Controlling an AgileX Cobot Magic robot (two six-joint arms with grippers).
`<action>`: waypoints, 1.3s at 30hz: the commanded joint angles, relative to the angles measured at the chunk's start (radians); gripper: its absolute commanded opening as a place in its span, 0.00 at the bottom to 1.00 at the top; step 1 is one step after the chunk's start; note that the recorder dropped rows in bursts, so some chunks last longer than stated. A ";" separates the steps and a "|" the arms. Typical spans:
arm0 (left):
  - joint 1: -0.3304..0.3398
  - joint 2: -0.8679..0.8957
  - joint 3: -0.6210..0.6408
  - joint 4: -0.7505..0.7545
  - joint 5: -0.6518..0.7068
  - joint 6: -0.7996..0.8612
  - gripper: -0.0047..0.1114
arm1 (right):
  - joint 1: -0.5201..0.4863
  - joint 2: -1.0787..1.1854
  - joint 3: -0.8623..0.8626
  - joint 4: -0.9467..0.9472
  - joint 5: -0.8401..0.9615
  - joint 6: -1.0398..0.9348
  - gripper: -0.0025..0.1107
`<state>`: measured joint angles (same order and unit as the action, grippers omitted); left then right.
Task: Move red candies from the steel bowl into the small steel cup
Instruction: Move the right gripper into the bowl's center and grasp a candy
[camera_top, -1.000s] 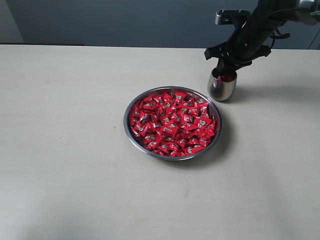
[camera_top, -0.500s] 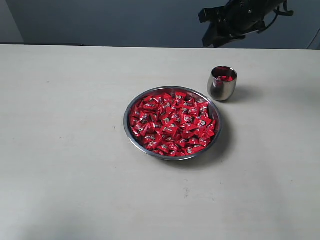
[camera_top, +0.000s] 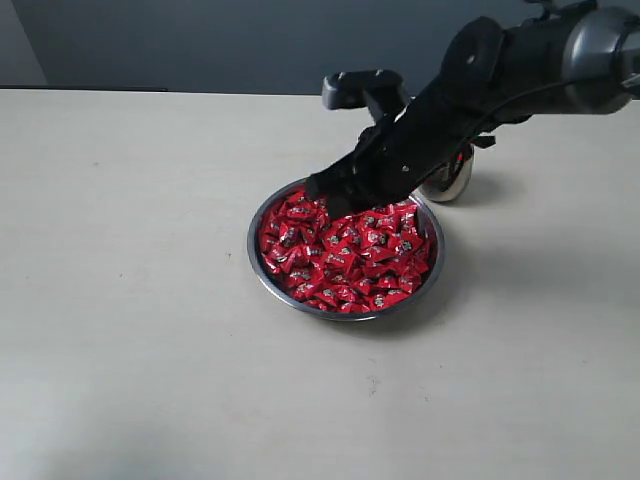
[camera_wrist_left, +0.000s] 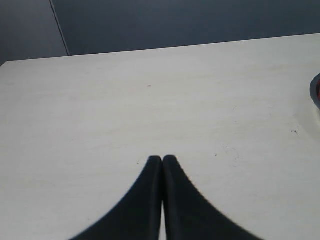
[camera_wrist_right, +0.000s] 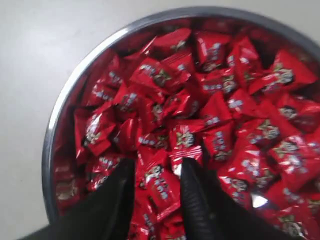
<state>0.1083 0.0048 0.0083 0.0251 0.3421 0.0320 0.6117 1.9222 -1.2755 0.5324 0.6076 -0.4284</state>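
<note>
- Inside the bowl (camera_top: 251, 240) lie the candies (camera_top: 345, 255), a thick red heap that fills it almost to the rim.
- Right over that heap hangs the right gripper (camera_wrist_right: 157, 167). Its jaws stand apart, with nothing between them. They do not look like they are squeezing anything, so nothing is held.
- Just beside the bowl stands the cup (camera_top: 458, 185). The right arm covers most of it, so I cannot see what is inside.
- Away from the heap is the left gripper (camera_wrist_left: 162, 161), over bare worktop (camera_wrist_left: 150, 100). Its jaws are pressed tight together with nothing between them.
- I think the job has a long way to go. The bowl is so full that lots of candies are left to carry.
- The step now looks like picking one up. The jaws need to drop a little, close on a candy, and then take it over to the cup.
</note>
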 joint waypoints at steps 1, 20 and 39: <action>0.000 -0.005 -0.008 0.002 -0.008 -0.003 0.04 | 0.056 0.035 0.005 -0.084 -0.011 0.040 0.30; 0.000 -0.005 -0.008 0.002 -0.008 -0.003 0.04 | 0.005 0.059 0.002 -0.157 0.043 0.402 0.30; 0.000 -0.005 -0.008 0.002 -0.008 -0.003 0.04 | -0.005 0.136 -0.026 -0.058 0.093 0.372 0.30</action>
<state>0.1083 0.0048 0.0083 0.0251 0.3421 0.0320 0.6074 2.0537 -1.2945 0.4674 0.7105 -0.0432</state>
